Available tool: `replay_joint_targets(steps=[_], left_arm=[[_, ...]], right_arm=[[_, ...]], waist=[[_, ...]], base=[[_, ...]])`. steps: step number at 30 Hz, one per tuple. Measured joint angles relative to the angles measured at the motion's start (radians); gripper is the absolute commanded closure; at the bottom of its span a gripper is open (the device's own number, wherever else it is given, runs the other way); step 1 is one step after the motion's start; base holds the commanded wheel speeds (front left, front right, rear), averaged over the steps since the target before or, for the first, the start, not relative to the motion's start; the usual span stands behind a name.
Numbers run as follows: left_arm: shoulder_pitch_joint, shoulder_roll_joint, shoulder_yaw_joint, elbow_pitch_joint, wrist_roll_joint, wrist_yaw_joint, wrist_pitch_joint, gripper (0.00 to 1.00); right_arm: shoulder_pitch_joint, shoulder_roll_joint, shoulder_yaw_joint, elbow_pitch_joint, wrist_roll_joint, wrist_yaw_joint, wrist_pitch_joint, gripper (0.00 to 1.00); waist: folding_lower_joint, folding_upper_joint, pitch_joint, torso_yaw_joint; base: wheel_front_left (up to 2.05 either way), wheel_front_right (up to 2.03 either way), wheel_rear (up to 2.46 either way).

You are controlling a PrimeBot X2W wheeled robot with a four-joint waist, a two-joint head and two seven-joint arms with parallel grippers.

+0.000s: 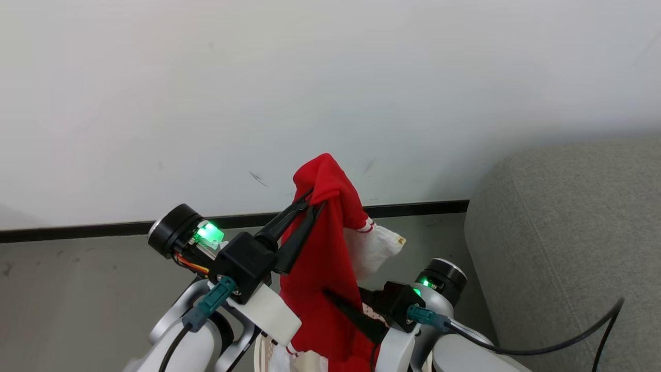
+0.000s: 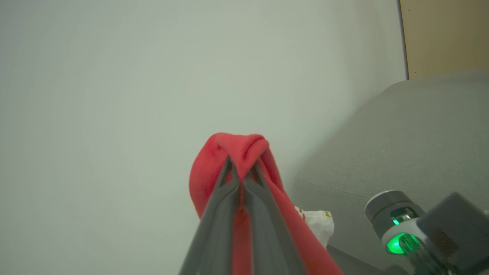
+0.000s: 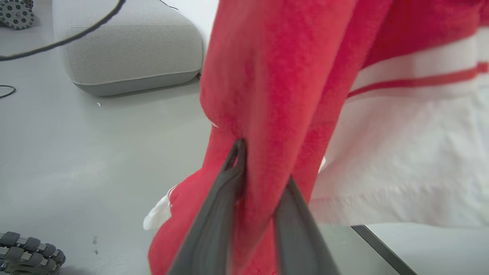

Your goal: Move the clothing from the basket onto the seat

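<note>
The clothing [image 1: 320,258] is a bright red garment with white trim, hanging in the air in front of the white wall. My left gripper [image 1: 312,202] is raised and shut on its top fold [image 2: 229,149]. Lower down, my right gripper [image 1: 335,299] reaches into the hanging fabric. In the right wrist view its fingers [image 3: 263,164] press either side of a red fold [image 3: 275,76]. The grey seat [image 1: 568,232] stands to the right, apart from the garment. A sliver of the perforated basket [image 1: 262,354] shows at the bottom edge, below the garment.
A black baseboard [image 1: 77,232] runs along the wall above the grey floor. A black cable [image 1: 568,346] trails from my right wrist across the seat's front. Wheels [image 3: 15,13] and a treaded wheel [image 3: 30,248] sit on the floor in the right wrist view.
</note>
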Motion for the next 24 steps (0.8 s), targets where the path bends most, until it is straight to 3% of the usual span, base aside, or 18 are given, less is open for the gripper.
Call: replay_joint_targets(steps=[13, 14, 15, 16, 17, 18, 19, 20, 24], left_arm=[[0.050, -0.004, 0.055, 0.030, -0.041, 0.042, 0.010, 1.00], [0.059, -0.005, 0.059, 0.038, -0.044, 0.049, 0.010, 0.95], [0.068, -0.005, 0.063, 0.044, -0.044, 0.055, 0.009, 0.74], [0.074, -0.006, 0.066, 0.049, -0.047, 0.058, 0.009, 0.61], [0.082, -0.007, 0.069, 0.050, -0.052, 0.060, 0.008, 0.61], [0.088, -0.010, 0.070, 0.052, -0.053, 0.064, 0.000, 0.52], [0.092, -0.012, 0.070, 0.052, -0.055, 0.067, -0.004, 0.16], [0.096, -0.016, 0.071, 0.053, -0.060, 0.069, -0.009, 0.04], [0.120, -0.031, 0.072, 0.063, -0.070, 0.071, -0.019, 0.00]], right_arm=[[-0.014, 0.000, -0.123, 0.004, 0.001, 0.000, 0.000, 1.00], [-0.014, 0.000, -0.143, -0.002, -0.001, 0.000, 0.000, 1.00], [-0.014, 0.000, -0.167, -0.010, -0.005, 0.000, 0.000, 1.00], [-0.013, 0.000, -0.193, -0.024, -0.008, 0.000, 0.000, 1.00], [-0.013, 0.000, -0.220, -0.037, -0.012, 0.000, 0.000, 1.00], [-0.013, 0.000, -0.248, -0.051, -0.020, 0.000, 0.000, 1.00], [-0.013, -0.001, -0.273, -0.066, -0.025, 0.000, 0.000, 1.00], [-0.013, -0.002, -0.298, -0.079, -0.031, 0.000, 0.000, 1.00], [-0.010, -0.021, -0.386, -0.127, -0.047, 0.000, 0.000, 1.00]], waist=[[0.0001, 0.0000, 0.005, -0.009], [0.0000, 0.0000, 0.005, -0.013], [0.0000, 0.0000, 0.006, -0.016], [0.0001, 0.0000, 0.006, -0.020], [0.0000, 0.0000, 0.006, -0.025], [0.0000, 0.0000, 0.007, -0.029], [0.0001, 0.0000, 0.007, -0.034], [0.0000, 0.0000, 0.008, -0.039], [0.0000, 0.0000, 0.009, -0.059]], base=[[0.00, 0.00, 0.00], [0.00, 0.00, 0.00], [0.00, 0.00, 0.00], [0.00, 0.00, 0.00], [0.00, 0.00, 0.00], [0.00, 0.00, 0.00], [0.00, 0.00, 0.00], [0.00, 0.00, 0.00], [0.00, 0.00, 0.00]])
